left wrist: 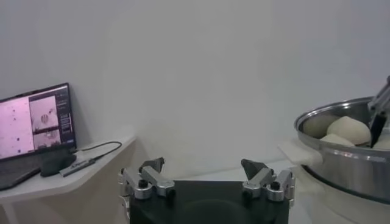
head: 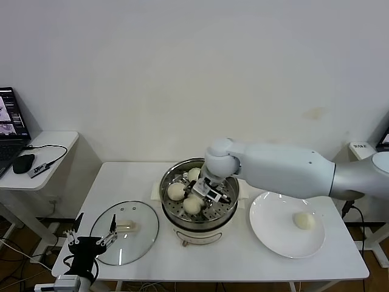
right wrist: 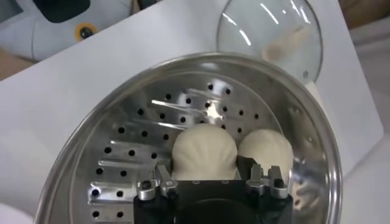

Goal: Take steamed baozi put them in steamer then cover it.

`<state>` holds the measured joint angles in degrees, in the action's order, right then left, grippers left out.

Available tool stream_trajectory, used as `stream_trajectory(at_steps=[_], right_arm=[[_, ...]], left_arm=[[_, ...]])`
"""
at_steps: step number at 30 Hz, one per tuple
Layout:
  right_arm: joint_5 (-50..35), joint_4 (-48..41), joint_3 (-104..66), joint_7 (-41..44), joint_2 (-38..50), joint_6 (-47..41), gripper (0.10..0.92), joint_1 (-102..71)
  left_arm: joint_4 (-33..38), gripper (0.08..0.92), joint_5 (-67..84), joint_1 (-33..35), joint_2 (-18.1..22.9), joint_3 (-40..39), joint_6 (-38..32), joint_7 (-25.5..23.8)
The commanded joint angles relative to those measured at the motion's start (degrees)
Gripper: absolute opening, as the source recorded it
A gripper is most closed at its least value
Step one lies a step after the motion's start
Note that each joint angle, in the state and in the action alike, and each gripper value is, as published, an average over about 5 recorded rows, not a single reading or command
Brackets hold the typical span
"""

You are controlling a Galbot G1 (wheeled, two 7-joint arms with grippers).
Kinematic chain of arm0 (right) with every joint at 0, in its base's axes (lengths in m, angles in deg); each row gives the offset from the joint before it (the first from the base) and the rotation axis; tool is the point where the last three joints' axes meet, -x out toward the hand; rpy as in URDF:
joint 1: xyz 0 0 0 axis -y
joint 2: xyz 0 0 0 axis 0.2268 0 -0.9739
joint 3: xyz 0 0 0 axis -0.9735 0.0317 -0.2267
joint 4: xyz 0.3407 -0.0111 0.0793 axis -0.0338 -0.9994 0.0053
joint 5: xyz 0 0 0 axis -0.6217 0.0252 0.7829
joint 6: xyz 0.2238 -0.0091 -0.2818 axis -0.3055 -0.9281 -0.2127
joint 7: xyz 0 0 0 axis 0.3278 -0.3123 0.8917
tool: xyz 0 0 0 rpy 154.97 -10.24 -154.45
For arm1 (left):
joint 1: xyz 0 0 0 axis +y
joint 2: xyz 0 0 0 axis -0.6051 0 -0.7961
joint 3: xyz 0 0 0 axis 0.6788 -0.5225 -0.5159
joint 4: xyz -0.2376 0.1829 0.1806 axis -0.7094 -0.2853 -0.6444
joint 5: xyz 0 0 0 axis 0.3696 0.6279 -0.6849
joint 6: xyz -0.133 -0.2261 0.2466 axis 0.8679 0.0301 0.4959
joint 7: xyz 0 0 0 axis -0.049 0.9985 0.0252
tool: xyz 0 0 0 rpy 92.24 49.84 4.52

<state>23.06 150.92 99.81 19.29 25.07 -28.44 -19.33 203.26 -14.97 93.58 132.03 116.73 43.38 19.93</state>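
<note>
The steamer (head: 226, 216) stands mid-table with three baozi in its perforated tray (right wrist: 131, 146): one on the left (head: 176, 191), one at the back (head: 193, 174) and one at the front (head: 191, 206). My right gripper (head: 206, 193) reaches down into the pot. In the right wrist view the gripper (right wrist: 204, 173) has a finger on each side of one baozi (right wrist: 204, 152), which sits low on the tray with another baozi (right wrist: 266, 149) beside it. A fourth baozi (head: 304, 220) lies on the white plate (head: 273, 234). The glass cover (head: 124, 231) lies flat on the table left of the steamer. My left gripper (head: 91, 240) is parked, open and empty, at the table's front left corner.
A side table (head: 42, 167) with a laptop (head: 12, 118), a mouse (head: 24, 163) and a cable stands at the far left. In the left wrist view the steamer's rim (left wrist: 341, 115) shows to one side of the left gripper (left wrist: 204, 167).
</note>
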Motion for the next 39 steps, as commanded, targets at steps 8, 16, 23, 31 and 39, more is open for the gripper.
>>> stream_trajectory(at_steps=[8, 16, 23, 31, 39], right_arm=[[1.1, 1.3, 0.1, -0.6, 0.1, 3.2, 0.7, 0.2], [-2.3, 3.4, -1.6, 1.1, 4.5, 1.3, 0.821, 4.5], [-4.8, 6.0, -3.8, 4.5, 12.3, -5.7, 0.823, 8.5], [-7.1, 6.6, -7.9, 6.4, 25.1, -16.4, 0.823, 7.6], [-3.5, 7.1, -11.7, 6.2, 37.2, -15.9, 0.823, -2.2]], left_arm=[[0.0, 0.823, -0.1, 0.0, 0.2, -0.3, 0.0, 0.0], [0.0, 0.823, -0.1, -0.3, -0.1, -0.5, 0.0, 0.0], [-0.1, 0.823, 0.1, -0.6, -1.2, -0.6, 0.0, 0.0], [-0.3, 0.823, -0.1, -0.7, -2.2, -1.5, 0.0, 0.0], [0.6, 0.823, -0.1, -0.5, -3.0, -2.4, -0.1, 0.1]])
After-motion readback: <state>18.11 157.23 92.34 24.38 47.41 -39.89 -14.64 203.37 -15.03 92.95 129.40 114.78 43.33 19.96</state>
